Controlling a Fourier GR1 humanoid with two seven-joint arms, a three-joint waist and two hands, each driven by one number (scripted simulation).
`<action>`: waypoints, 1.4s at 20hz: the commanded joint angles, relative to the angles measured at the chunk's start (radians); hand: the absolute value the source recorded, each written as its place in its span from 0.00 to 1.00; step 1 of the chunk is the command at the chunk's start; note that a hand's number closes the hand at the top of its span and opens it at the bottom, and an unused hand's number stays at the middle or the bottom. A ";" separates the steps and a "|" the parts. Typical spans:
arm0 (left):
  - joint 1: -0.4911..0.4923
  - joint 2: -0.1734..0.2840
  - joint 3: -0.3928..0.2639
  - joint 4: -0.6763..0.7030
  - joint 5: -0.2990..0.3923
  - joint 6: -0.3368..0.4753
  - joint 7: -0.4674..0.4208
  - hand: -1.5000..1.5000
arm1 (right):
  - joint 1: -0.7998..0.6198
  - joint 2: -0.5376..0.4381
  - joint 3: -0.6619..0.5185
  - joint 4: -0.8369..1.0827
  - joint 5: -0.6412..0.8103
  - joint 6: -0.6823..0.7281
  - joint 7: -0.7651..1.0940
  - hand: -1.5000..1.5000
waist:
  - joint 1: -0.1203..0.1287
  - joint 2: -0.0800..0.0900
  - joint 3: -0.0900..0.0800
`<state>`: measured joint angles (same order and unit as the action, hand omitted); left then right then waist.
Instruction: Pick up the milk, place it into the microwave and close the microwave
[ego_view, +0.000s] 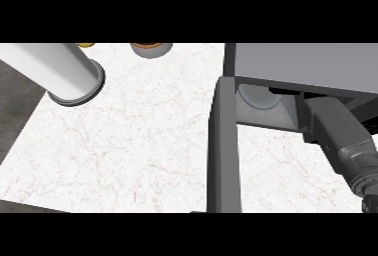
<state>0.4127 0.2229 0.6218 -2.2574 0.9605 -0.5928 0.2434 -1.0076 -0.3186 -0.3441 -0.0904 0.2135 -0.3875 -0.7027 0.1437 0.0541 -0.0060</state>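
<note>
I count one microwave (310, 62), standing at the far right of the marble counter (125, 150). Its door (224, 150) is swung open and shows edge-on as a dark grey bar running toward me.

In the open cavity I see one pale rounded shape (259, 95) against the left side. I cannot tell whether it is the milk or part of the oven. I cannot pick out the milk anywhere on the counter.

One arm is in sight, the right forearm (341, 137). It comes in from the lower right and runs up into the mouth of the microwave. Its hand is hidden under the top of the microwave, so I cannot tell whether that hand is open or closed, or whether it holds anything.

Three other items are on the counter:
- One white cylinder (63, 70) with a dark rim, at the far left.
- One small yellow object (86, 45), cut off by the far edge.
- One grey bowl (152, 49) with brown contents, just right of the yellow object.
</note>
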 joint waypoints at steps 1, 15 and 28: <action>-0.018 0.015 -0.002 0.022 0.001 0.009 0.008 0.00 | -0.026 -0.059 0.027 -0.003 0.032 0.018 0.011 1.00 | 0.015 0.030 0.014; -0.059 0.038 0.003 0.036 -0.069 -0.008 0.005 0.00 | -0.062 -0.099 0.018 0.024 0.003 0.008 0.013 1.00 | 0.047 0.047 0.015; -0.098 0.047 -0.024 0.060 -0.102 -0.022 0.007 0.00 | -0.117 -0.013 0.022 0.013 -0.007 0.119 0.021 0.00 | 0.081 0.044 0.014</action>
<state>0.3311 0.2659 0.6099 -2.2054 0.8713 -0.6104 0.2489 -1.0625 -0.3663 -0.3543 -0.0882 0.1755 -0.3195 -0.7203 0.2010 0.0977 0.0237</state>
